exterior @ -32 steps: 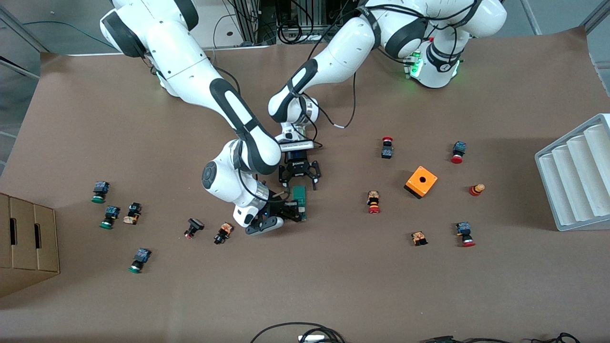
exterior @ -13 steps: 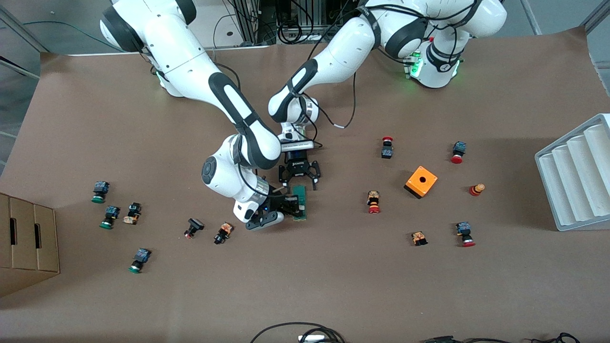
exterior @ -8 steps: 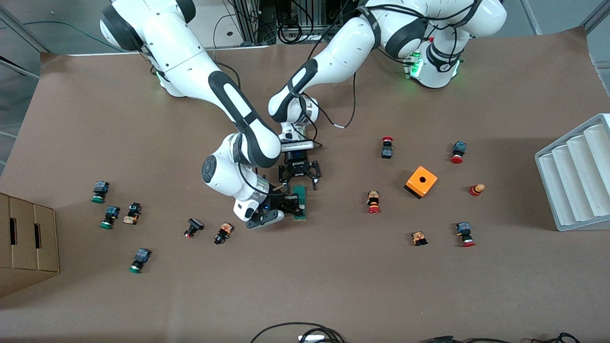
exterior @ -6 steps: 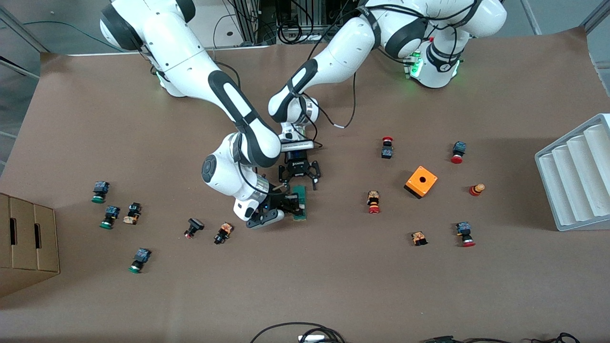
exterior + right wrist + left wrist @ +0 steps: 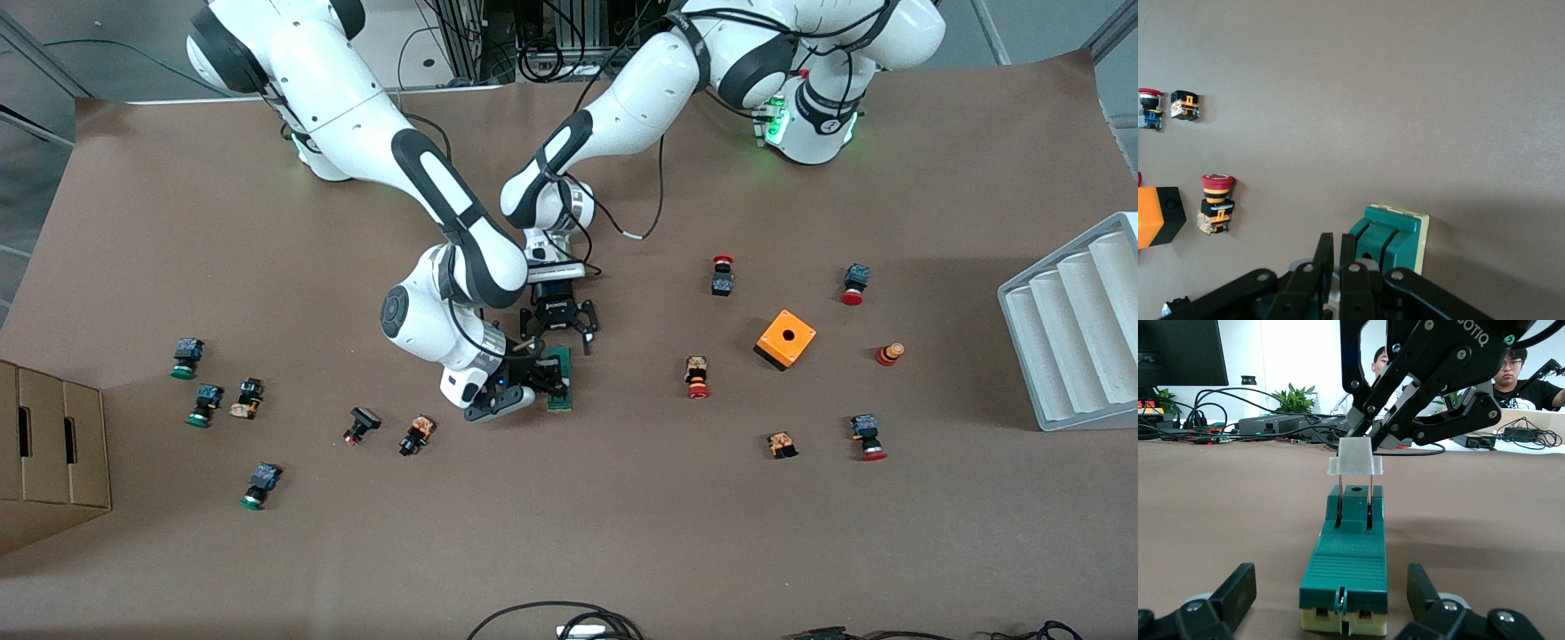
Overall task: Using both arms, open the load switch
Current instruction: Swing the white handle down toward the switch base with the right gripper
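Brown worktop [image 5: 622, 516]: left end effector [image 5: 1331, 613] straddles the load switch [image 5: 1348, 567], fingers released, apparently bracing it. Right end effector [image 5: 1368, 443], above it, is clenched on the white lever [image 5: 1355, 458], likely to pull.

Matt green plastic load switch [image 5: 1346, 577] with translucent white lever [image 5: 1355, 459]; matt brown paper table [image 5: 622, 533]

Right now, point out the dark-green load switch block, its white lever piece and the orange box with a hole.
load switch [image 5: 1348, 561]: left wrist view, green top face.
white lever piece [image 5: 1355, 456]: left wrist view, cap.
orange box [image 5: 786, 339]: front view, top face.
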